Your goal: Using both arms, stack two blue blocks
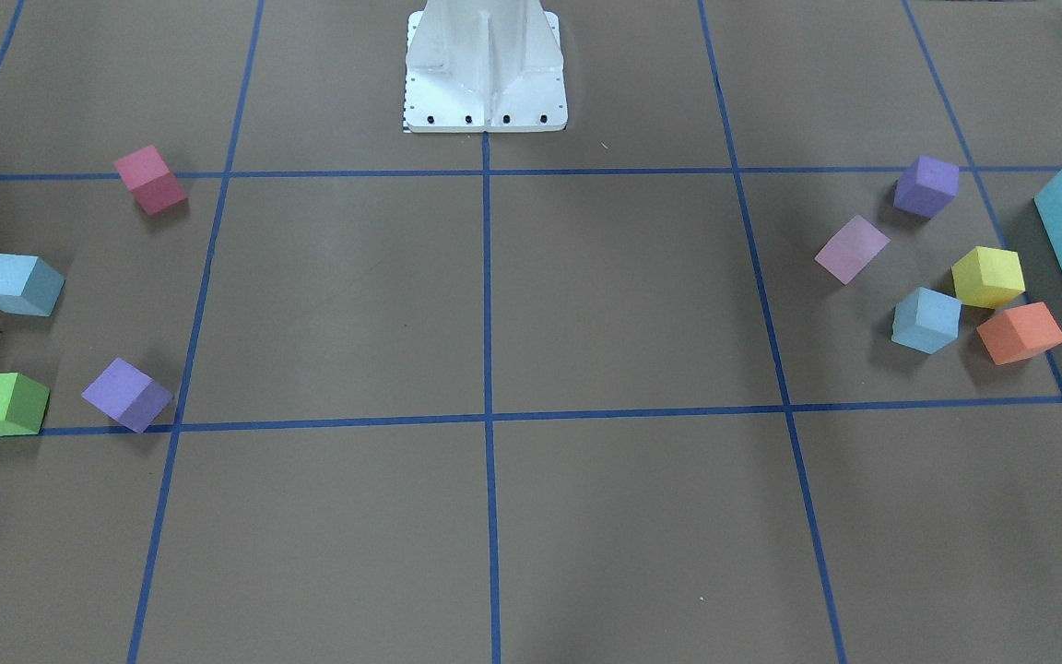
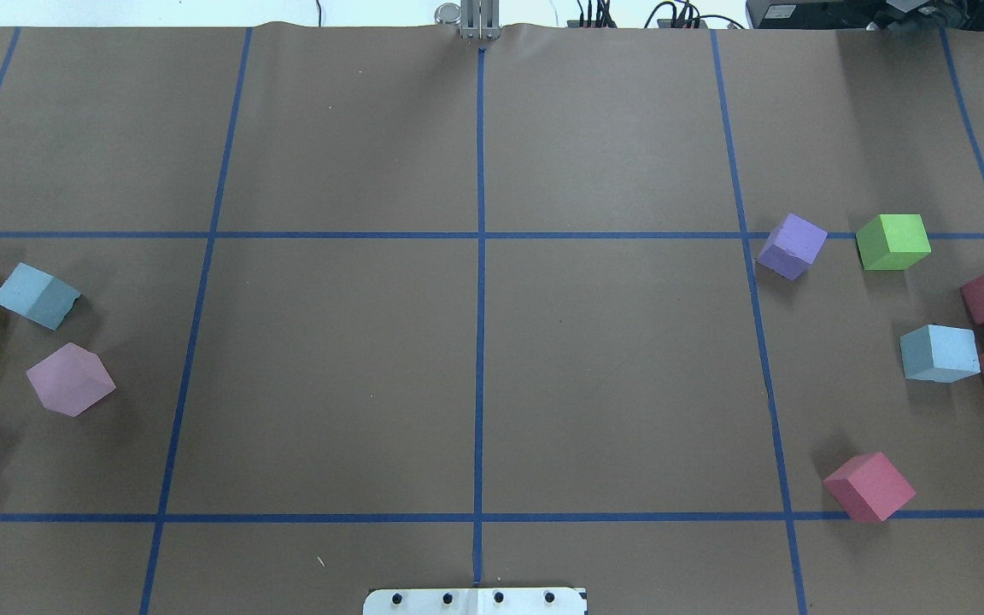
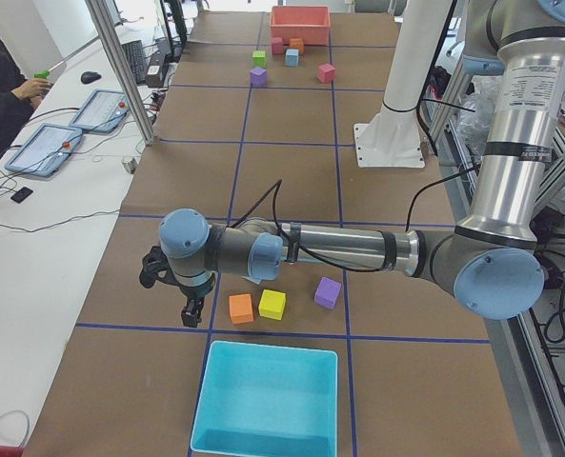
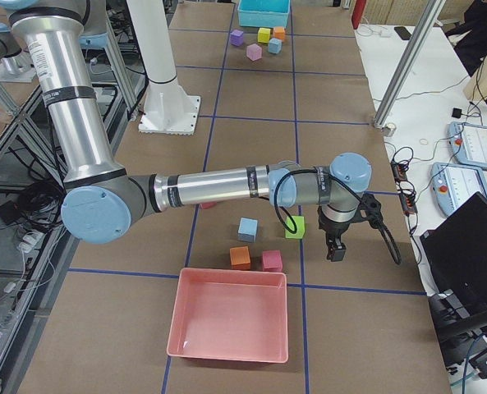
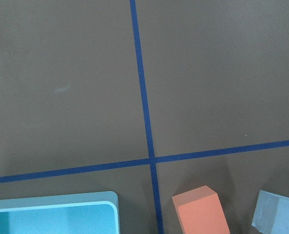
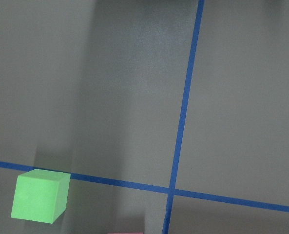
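Both blue blocks lie flat at opposite ends of the table, unstacked, with an arm hanging near each.

Front-facing view: the blue block (image 1: 926,320) on the left arm's side sits beside a yellow cube (image 1: 987,277) and an orange cube (image 1: 1020,332). The right-side blue block (image 1: 19,284) is well apart from it, across the brown taped table (image 1: 494,304).
Overhead: the layout is the same, and no arm is in sight.
Left side view: the left gripper (image 3: 189,309) hangs just beside the orange cube, near a turquoise tray (image 3: 263,438). I cannot tell how its fingers stand.
Right side view: the right gripper (image 4: 335,246) hangs near a green cube (image 4: 295,227), with its blue block beyond that, robot-ward. Its fingers are equally unreadable.
Left wrist: the blue block shows at the lower right corner, past the orange cube.
Right wrist: the green cube and the edge of a pink cube show.
Each arm looks nearer to the block on its own side, and a cube offers no long axis to line up with.
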Motion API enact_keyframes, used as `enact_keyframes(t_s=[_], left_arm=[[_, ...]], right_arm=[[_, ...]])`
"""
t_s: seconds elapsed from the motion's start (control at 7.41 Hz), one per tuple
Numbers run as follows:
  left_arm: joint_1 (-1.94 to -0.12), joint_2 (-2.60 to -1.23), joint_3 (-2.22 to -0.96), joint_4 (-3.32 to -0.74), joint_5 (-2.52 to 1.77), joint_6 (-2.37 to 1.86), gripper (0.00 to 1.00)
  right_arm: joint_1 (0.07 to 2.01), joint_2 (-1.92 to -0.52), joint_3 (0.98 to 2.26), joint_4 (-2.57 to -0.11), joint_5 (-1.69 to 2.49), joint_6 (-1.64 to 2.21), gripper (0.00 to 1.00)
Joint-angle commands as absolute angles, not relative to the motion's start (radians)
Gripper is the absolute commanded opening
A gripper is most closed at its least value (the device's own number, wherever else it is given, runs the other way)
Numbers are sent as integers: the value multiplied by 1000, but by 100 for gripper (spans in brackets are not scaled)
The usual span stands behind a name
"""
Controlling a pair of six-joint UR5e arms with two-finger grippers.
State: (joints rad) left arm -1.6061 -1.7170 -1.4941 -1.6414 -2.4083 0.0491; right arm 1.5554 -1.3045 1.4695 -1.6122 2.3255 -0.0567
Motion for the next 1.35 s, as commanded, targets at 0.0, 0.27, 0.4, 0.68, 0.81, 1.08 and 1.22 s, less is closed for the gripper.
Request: enact_keyframes(t_s=[0.0,0.27,0.4,0.68,0.81,1.08,1.22], left_arm=[[-1606,-1717,-1497,-1641,-2408,49,98],[-1608,-1717,-1509,-1634,-2410,49,98],[-1608,-1717,-1509,-1634,-2410,49,98],[-1608,-1713,-1509,-1634,-2410,49,98],[-1608,-1713,-1511,-1634,-2410,49,98],[-1608,-1710,-1517,-1631,-2410,48,98],[-1608,-1710,-1517,-1631,-2410,48,98]], right_arm=[[1555,-1305,1473,-1612,2322,-57,100],[1551,-1304,1494,-1611,2327,-7,100],[1527,-1305,1514,-1611,2309,30,100],[1523,-1322,1543,-1614,2312,38,100],[1505,-1328,1555,-1612,2325,47,100],[1448,-1400,1667,-1614,2347,80,100],[1428,-1410,1689,-1612,2376,92,100]])
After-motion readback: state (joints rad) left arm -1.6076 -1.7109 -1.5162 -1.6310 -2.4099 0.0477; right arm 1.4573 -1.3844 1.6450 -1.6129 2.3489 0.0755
